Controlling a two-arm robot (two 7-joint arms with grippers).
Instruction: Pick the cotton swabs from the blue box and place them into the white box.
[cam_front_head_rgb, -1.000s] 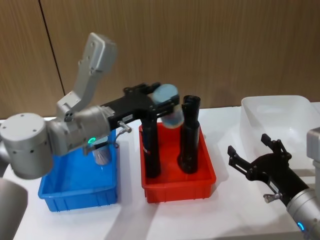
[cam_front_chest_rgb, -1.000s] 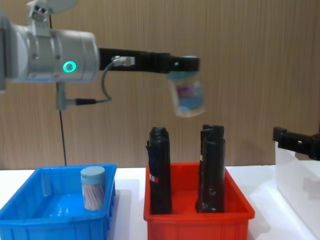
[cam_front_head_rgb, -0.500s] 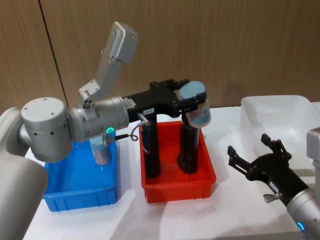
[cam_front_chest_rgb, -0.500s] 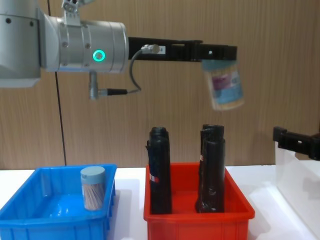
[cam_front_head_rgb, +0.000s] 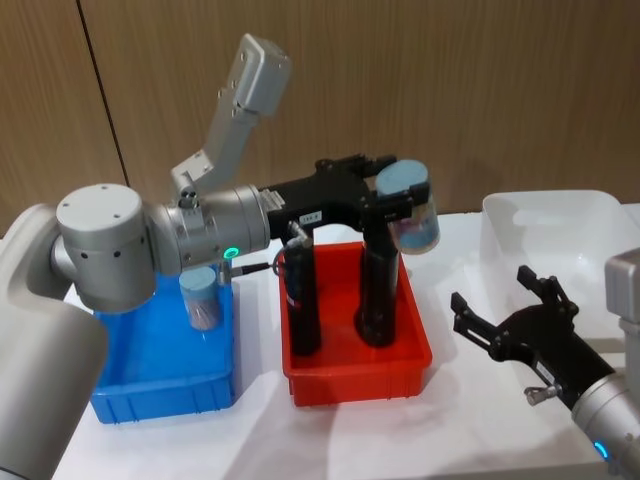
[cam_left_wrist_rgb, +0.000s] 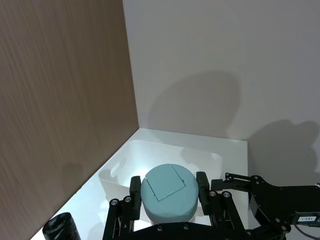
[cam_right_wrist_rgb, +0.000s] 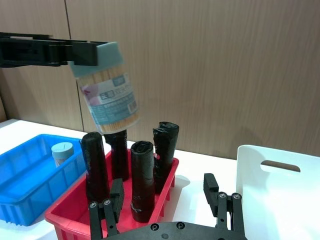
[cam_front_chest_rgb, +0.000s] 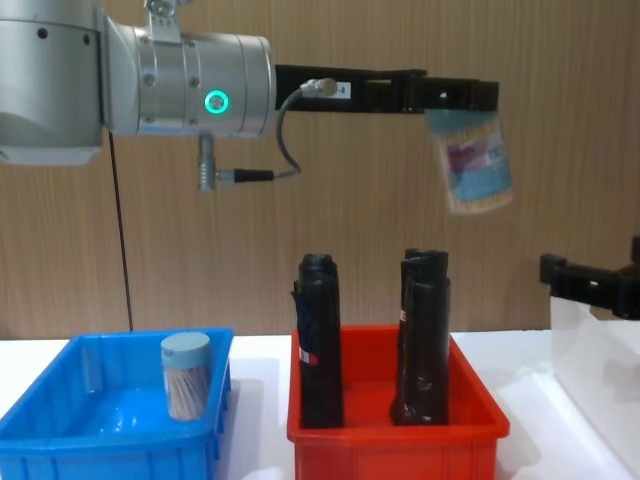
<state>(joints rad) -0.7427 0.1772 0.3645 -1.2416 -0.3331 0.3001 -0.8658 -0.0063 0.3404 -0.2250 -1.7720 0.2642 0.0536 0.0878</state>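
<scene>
Cotton swabs (cam_front_chest_rgb: 482, 188) in left claw (cam_front_chest_rgb: 468, 97), label (cam_front_chest_rgb: 468, 158) chest-side

the white box (cam_front_head_rgb: 555, 235) runs off the right edge of the head view, and the chest view catches just a corner of it. in the left wrist view the lid of the held cotton swabs (cam_left_wrist_rgb: 168, 192) hides the body under it. the label's words are too small to read. the wall of the red bin (cam_front_chest_rgb: 400, 450) hides the bottoms of the black rolls (cam_front_chest_rgb: 322, 340) in the chest view.
</scene>
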